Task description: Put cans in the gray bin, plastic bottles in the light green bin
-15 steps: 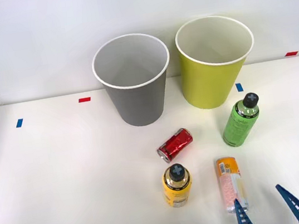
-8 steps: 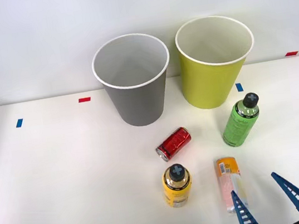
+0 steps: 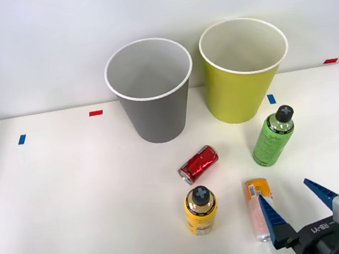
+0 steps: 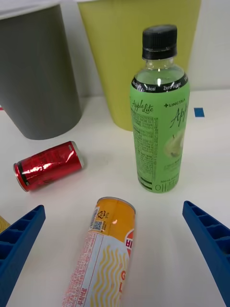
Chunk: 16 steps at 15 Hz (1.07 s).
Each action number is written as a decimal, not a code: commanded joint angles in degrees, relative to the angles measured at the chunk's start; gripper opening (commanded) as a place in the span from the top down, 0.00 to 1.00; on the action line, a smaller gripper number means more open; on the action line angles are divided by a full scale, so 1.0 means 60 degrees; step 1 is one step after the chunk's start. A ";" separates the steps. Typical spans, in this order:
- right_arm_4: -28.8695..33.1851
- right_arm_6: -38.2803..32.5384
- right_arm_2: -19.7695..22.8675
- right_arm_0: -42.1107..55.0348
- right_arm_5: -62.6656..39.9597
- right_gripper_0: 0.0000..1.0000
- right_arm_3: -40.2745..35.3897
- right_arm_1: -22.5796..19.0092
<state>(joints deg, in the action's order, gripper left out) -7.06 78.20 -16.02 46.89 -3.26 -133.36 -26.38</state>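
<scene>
Right gripper sits low at the near edge of the table, jaws wide open, with the orange can lying flat by its left finger. Past that: yellow bottle, red can on its side, green bottle standing. Gray bin and light green bin stand at the back.

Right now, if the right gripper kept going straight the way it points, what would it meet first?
Probably the green bottle, standing upright ahead of the open right gripper. The orange-and-pink can lies nearer, low between the fingers, so a lower path might reach it first; depth is unclear.
</scene>
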 commanded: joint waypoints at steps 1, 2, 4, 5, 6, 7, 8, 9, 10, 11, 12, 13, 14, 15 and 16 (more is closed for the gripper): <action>0.0136 -0.1739 0.0253 -0.0301 -0.3324 0.00 -0.1636 -0.0057; 0.0488 -0.2530 0.0165 -0.0550 -0.4203 0.00 -0.1841 -0.0057; 0.1162 -0.3966 -0.0142 -0.0931 -0.5184 0.00 -0.1944 -0.0071; 0.1557 -0.4757 -0.0304 -0.1268 -0.5770 0.00 -0.2017 -0.0071; 0.1631 -0.5182 -0.0377 -0.1531 -0.6122 0.00 -0.2017 -0.0071; 0.1587 -0.5695 -0.0421 -0.1883 -0.6561 0.00 -0.2017 -0.0071; 0.1543 -0.6046 -0.0465 -0.2147 -0.6913 0.00 -0.2017 -0.0071; 0.1513 -0.6412 -0.0567 -0.2410 -0.7235 0.00 -0.2017 -0.0115; 0.1528 -0.6588 -0.0699 -0.2806 -0.7631 0.00 -0.2017 -0.0145; 0.1528 -0.6588 -0.0728 -0.3055 -0.7938 0.00 -0.2017 -0.0174; 0.1484 -0.6603 -0.0728 -0.3275 -0.8261 0.00 -0.2002 -0.0218; 0.1425 -0.6647 -0.0743 -0.3480 -0.8656 0.00 -0.2017 -0.0277; 0.1440 -0.6632 -0.0772 -0.3729 -0.9125 0.00 -0.2017 -0.0306; 0.1513 -0.6544 -0.0860 -0.3890 -0.9359 0.00 -0.2002 -0.0364; 0.1909 -0.6486 -0.1153 -0.4066 -0.9623 0.00 -0.2017 -0.0555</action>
<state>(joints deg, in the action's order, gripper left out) 2.28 38.86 -21.39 23.62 -59.43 -145.43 -28.68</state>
